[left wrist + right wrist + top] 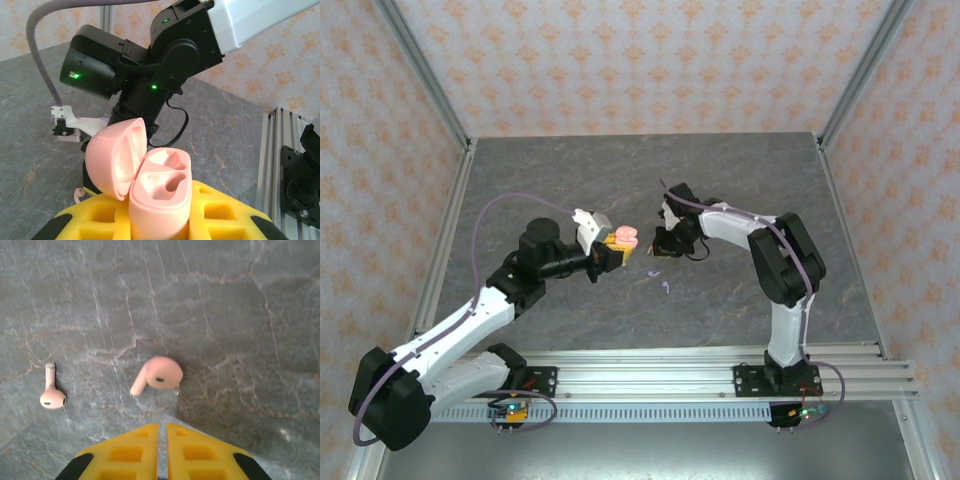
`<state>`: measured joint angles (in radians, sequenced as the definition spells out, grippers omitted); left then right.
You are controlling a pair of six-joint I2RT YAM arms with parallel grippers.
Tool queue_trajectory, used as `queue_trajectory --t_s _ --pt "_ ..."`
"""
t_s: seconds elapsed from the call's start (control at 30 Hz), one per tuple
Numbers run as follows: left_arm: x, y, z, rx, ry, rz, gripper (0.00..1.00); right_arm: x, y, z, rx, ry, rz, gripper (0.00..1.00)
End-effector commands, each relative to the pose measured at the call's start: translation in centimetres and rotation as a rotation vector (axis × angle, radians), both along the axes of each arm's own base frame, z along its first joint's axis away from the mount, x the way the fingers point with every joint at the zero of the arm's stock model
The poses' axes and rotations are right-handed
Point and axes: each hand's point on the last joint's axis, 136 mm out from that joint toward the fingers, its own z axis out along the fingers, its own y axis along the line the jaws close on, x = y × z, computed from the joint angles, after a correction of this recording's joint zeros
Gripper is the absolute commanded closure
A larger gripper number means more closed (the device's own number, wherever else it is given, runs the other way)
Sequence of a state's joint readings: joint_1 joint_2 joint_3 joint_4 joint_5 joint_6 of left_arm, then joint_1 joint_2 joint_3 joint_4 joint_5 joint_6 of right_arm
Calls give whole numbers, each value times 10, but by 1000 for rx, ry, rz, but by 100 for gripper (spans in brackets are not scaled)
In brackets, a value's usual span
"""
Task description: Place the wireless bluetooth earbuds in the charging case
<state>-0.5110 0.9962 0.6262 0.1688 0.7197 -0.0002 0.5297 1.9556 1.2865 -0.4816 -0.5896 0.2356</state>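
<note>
My left gripper [161, 222] is shut on the pale pink charging case [161, 192], which it holds upright above the table with the lid [114, 159] swung open to the left. Both sockets of the case look empty. From above, the case [622, 238] sits at the tip of the left gripper [609, 252], close to the right gripper [660, 246]. My right gripper [162, 432] is shut, its yellow fingers almost touching with nothing between them. Just beyond its tips a pink earbud [159, 375] lies on the table, and a second one [51, 396] lies farther left.
The grey marbled table [740, 180] has patterned walls on three sides. Two small lilac pieces [664, 286] lie on the table in front of the grippers. The right arm's black wrist [165, 60] hangs close behind the case.
</note>
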Motion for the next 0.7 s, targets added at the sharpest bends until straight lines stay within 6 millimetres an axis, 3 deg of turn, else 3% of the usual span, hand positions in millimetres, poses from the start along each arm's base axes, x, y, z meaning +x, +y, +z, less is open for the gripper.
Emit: queue_trajectory --t_s 0.0,0.43,0.67 --pt "-3 2 0 2 -4 12 94 13 0 0 -47 -32 -14 87" --pt "-3 5 -1 10 -7 22 94 27 -1 -5 -109 -35 4 87" --pt "-3 4 -1 8 -6 22 94 29 7 4 -72 -44 28 86"
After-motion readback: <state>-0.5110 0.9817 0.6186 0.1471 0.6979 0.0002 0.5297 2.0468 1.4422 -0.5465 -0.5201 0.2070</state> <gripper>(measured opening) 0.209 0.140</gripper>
